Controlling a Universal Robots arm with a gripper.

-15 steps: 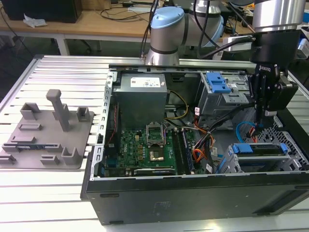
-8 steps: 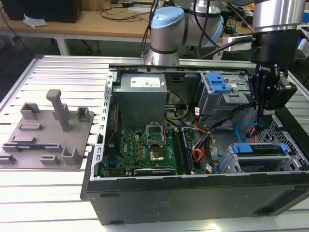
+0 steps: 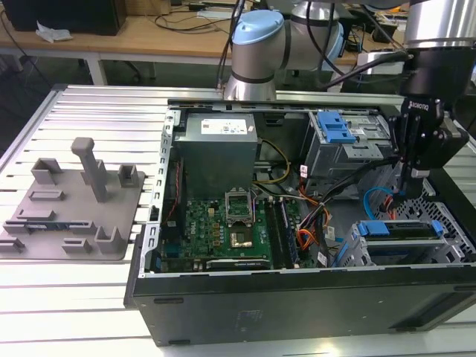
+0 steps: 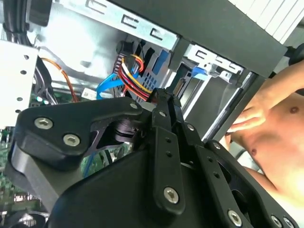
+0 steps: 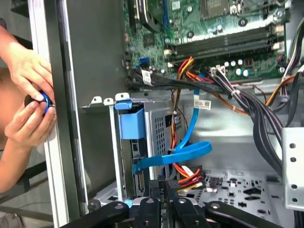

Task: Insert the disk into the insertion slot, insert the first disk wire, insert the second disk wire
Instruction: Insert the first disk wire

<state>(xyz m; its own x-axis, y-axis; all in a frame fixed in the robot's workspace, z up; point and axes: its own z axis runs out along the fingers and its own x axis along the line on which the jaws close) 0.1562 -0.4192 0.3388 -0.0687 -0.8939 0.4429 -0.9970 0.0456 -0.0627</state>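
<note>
Fingers [image 4: 164, 102] of matte black metal, tips closed on red-yellow-black wire bundle [image 4: 134, 78], beside flat blue cable [image 5: 175, 154].

My exterior view looks down from outside onto the whole open computer case [image 3: 297, 312]. Both wrist views sit close, looking past the gripper [image 5: 166, 185] at the same blue cable [image 5: 173, 156].

Looks like a robotics lab or workshop. Has a slotted aluminium bench [image 3: 89, 111] across the exterior view, with an open computer case [image 3: 282, 305] at centre and a grey fixture plate [image 3: 74, 212] of moulded holders at left. Carries a robot arm [image 3: 256, 44] with blue-capped joints at top centre. Shows wooden desks [image 3: 141, 37] strewn with cables [image 3: 186, 18] along the upper left.
</note>
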